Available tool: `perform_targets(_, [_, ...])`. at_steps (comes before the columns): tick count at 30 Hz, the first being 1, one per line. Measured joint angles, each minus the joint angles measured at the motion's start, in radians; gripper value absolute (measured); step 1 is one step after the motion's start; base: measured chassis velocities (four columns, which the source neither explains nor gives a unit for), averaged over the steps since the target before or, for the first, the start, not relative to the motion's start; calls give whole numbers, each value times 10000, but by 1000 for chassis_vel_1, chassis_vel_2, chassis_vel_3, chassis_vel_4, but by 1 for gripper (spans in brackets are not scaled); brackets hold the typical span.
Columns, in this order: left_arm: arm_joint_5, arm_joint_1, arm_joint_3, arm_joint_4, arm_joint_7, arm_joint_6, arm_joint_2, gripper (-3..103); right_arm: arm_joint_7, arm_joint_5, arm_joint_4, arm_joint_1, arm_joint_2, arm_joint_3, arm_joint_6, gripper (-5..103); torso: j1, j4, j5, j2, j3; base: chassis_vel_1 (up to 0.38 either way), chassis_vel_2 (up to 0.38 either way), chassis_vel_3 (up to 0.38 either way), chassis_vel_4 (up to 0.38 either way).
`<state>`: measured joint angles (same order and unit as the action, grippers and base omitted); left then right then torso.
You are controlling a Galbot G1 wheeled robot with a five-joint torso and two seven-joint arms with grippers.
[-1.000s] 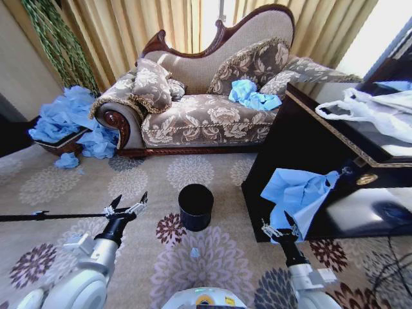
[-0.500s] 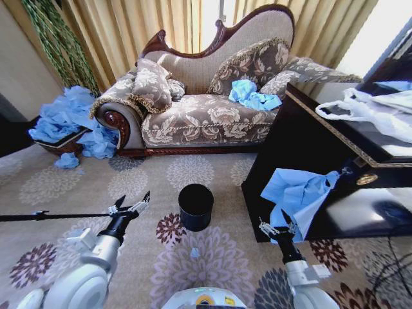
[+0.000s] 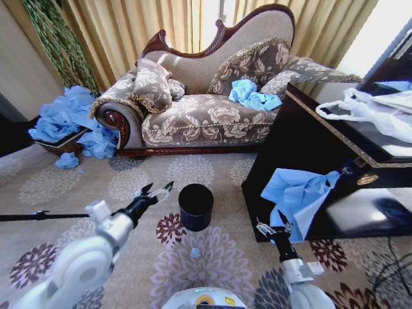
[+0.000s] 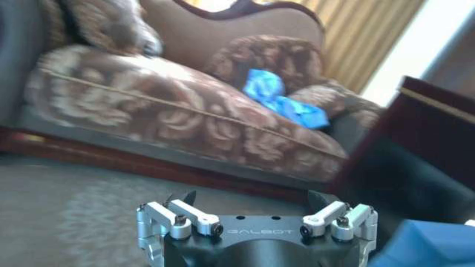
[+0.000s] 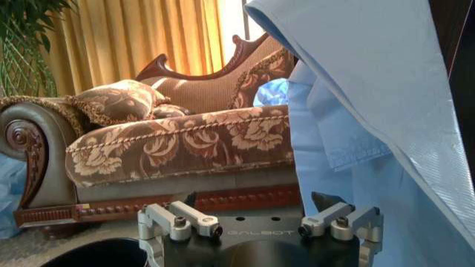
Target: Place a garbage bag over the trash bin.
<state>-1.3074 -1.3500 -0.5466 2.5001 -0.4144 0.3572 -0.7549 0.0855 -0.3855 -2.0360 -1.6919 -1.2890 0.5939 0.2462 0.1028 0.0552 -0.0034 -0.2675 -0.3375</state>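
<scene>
garbage bag point(image 3: 293, 193): thin matt plastic | trash bin point(image 3: 196, 206): smooth black | sofa point(image 3: 206, 116): patterned cloth

I am reading one word, "GALBOT", printed in pale capitals on the dark body of my left gripper point(image 4: 252, 199), centred between the two finger mounts. The same word, "GALBOT", is showing in the same place on the dark body of my right gripper point(image 5: 256, 198). I am finding no other legible text, number or sign on anything else here.
</scene>
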Motion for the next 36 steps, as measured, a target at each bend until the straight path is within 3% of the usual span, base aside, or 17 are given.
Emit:
perform_targets(4, [-724, 2066, 1739, -620, -305, -12, 413, 100, -19, 22, 118, 68, 25, -34, -22, 100, 1, -3, -2, 1, 0, 0, 0, 0, 0])
perform_targets(6, [-940, 2600, 2180, -820, -313, -18, 418, 100, -25, 42, 168, 75, 26, -52, -22, 100, 0, 2, 0, 0, 1, 0, 0, 0, 0])
perform_targets(9, [-1894, 4315, 4082, -1683, -296, -68, 109, 100, -45, 155, 320, 77, 3, -108, -24, 100, 1, 0, -1, 1, 0, 0, 0, 0, 0])
perform_targets(12, [-2425, 5008, 4897, -2127, -223, -145, -141, 100, -53, 171, 377, 78, 2, -114, -24, 100, 0, -1, -1, 0, 0, 0, 0, 0, 0])
perform_targets(15, [-3658, 6293, 6165, -3090, 198, -282, -794, 100, -72, 181, 514, 86, 28, -110, -26, 100, 0, 1, 0, 1, 0, 0, 0, 0, 0])
perform_targets(20, [-4348, 7337, 7022, -4033, 628, -370, -1491, 100, -73, 173, 665, 176, 68, -107, -23, 100, 1, -1, 0, 2, -1, 0, 0, 0, 0])
perform_targets(21, [-4810, 8172, 7710, -4656, 754, -477, -2205, 100, -56, 76, 752, 295, 167, -87, -22, 100, 1, 0, 3, 2, 0, 0, 0, 0, 0])
perform_targets(24, [-5214, 8695, 8191, -4929, 722, -546, -2785, 100, -33, -19, 788, 363, 190, -52, -22, 100, 1, -1, 1, 2, 0, 0, 0, 0, 0])
perform_targets(27, [-5878, 9519, 8951, -5409, 715, -685, -3899, 100, 29, -96, 840, 385, 171, -27, -13, 100, 1, 3, 2, 2, 0, 0, 0, 0, 0])
perform_targets(32, [-6791, 10031, 9375, -5773, 651, -755, -4802, 100, 76, -111, 896, 357, 163, -15, 0, 100, 0, 2, 3, 2, 1, 0, 0, 0, 0])
perform_targets(36, [-7285, 9976, 9491, -5846, 577, -747, -4995, 100, 105, -147, 948, 371, 149, -12, -1, 100, -1, -2, 3, 2, 1, 0, 0, 0, 0])
